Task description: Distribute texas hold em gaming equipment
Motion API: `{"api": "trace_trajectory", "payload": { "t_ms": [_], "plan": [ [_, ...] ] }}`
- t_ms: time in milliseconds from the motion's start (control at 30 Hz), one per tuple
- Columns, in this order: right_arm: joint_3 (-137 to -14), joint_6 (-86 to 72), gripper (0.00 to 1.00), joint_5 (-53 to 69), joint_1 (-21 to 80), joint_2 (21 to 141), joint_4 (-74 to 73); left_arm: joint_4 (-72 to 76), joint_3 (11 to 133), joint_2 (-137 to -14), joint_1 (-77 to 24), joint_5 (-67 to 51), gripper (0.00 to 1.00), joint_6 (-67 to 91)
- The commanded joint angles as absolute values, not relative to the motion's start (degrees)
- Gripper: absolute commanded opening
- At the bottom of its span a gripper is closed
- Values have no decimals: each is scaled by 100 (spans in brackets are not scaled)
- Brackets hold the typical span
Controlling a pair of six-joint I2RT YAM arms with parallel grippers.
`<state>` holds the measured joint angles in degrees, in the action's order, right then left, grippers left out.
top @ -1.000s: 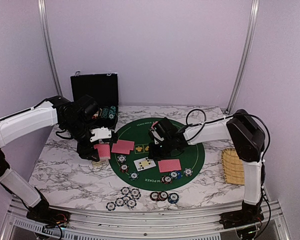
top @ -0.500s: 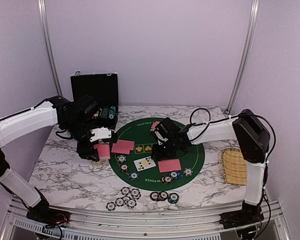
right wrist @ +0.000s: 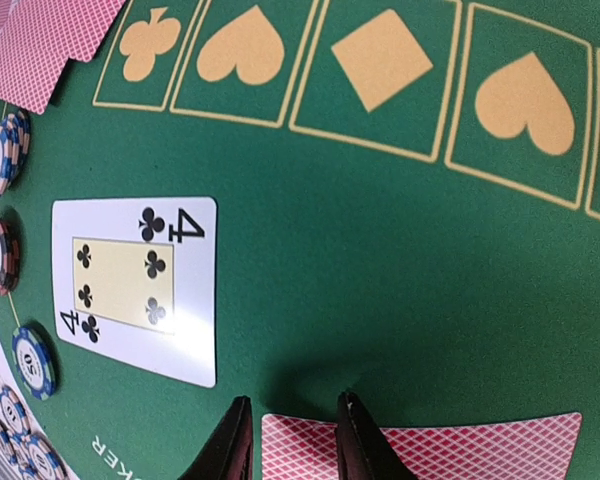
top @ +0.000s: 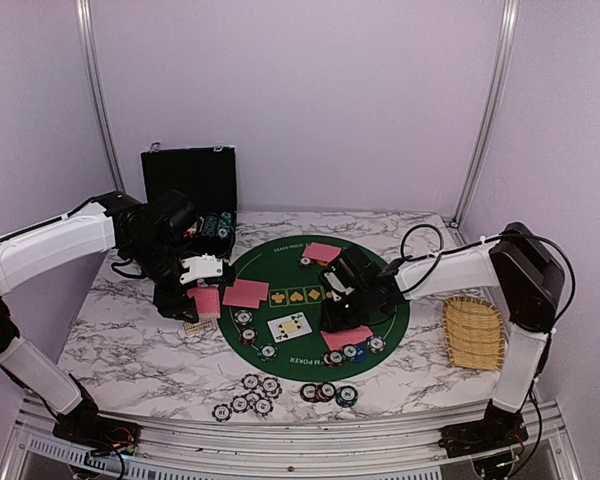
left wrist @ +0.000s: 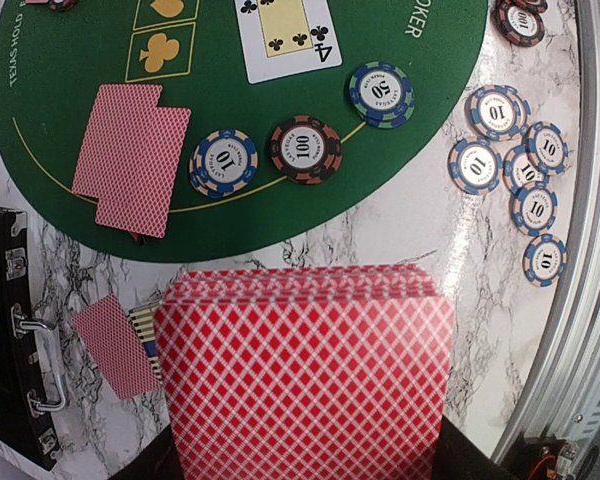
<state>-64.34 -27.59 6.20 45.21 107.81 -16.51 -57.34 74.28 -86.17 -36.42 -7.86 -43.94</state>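
Left end effector [top: 202, 296] tight, right one [right wrist: 295, 408] ajar

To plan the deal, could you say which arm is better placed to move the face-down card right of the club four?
Right: right end effector, open, is at that card; left end effector holds the deck.

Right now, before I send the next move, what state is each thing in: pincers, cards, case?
left pincer: shut on the deck
deck: held, backs showing
right pincer: open, fingers straddling one end of the red-backed card
red-backed card: face down, flat on the mat
four of clubs: face up, flat on the mat
card pair: face down, overlapping
black case: lid open
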Motion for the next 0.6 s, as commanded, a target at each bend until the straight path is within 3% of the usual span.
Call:
{"api": "trace_trajectory", "payload": {
  "t_ms": [0,333,433,567],
  "plan": [
    [-6076,-2776,29,686,4561,10546,-2160,-5906,7567,-8466,-3621,-802,0,-4377],
    [-6041,-2900,29,601,4579,10046,-2438,-5915,7572,-8481,-3621,-861,0,-4363],
    [-6476,-3063,41,693,4615,9911,-2417,-5915,7589,-8516,-3617,-881,0,-4333],
    [-6806,-3645,65,1176,4690,9727,-1854,-5877,7645,-8558,-3621,-903,0,-4272]
  ]
}}
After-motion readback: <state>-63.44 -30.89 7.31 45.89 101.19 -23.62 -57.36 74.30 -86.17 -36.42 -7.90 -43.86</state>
